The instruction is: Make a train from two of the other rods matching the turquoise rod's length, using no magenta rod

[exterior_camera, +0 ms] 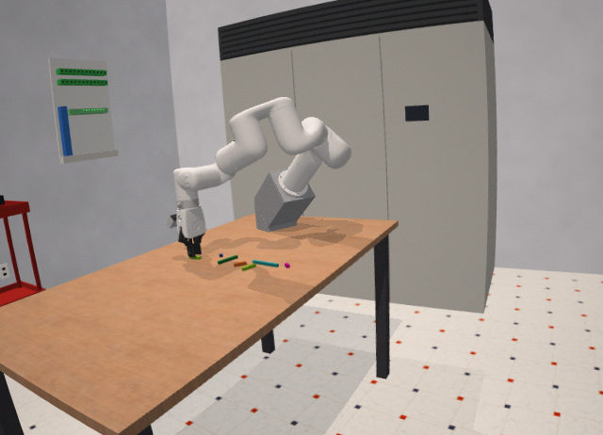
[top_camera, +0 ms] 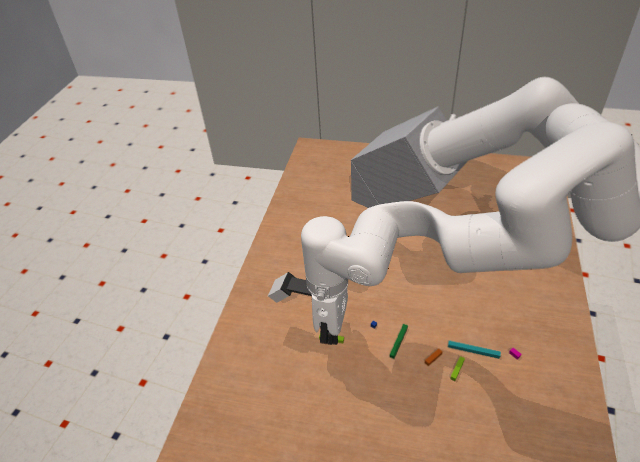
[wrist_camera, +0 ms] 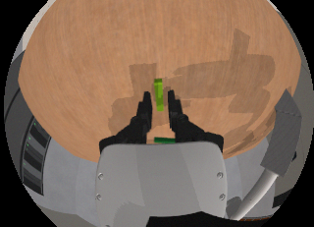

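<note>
My gripper (top_camera: 328,340) (exterior_camera: 193,254) (wrist_camera: 159,98) is open, low over the table. A lime rod (top_camera: 340,339) (exterior_camera: 197,257) (wrist_camera: 160,101) lies between its fingers, with a gap on each side in the wrist view; the fingers partly hide it in the top view. A second lime rod (top_camera: 457,368) (exterior_camera: 249,266) lies to the right, near the orange rod (top_camera: 433,357) (exterior_camera: 239,264). The turquoise rod (top_camera: 474,349) (exterior_camera: 265,263) lies behind them. The green rod (top_camera: 398,341) (exterior_camera: 227,259) (wrist_camera: 164,140) lies between the gripper and the orange rod, turned differently from the near lime rod.
A small blue rod (top_camera: 373,324) (exterior_camera: 220,255) lies between the gripper and the green rod, farther back. A magenta rod (top_camera: 515,353) (exterior_camera: 287,265) lies just right of the turquoise rod. The grey arm base (top_camera: 395,170) (exterior_camera: 280,204) stands at the table's back.
</note>
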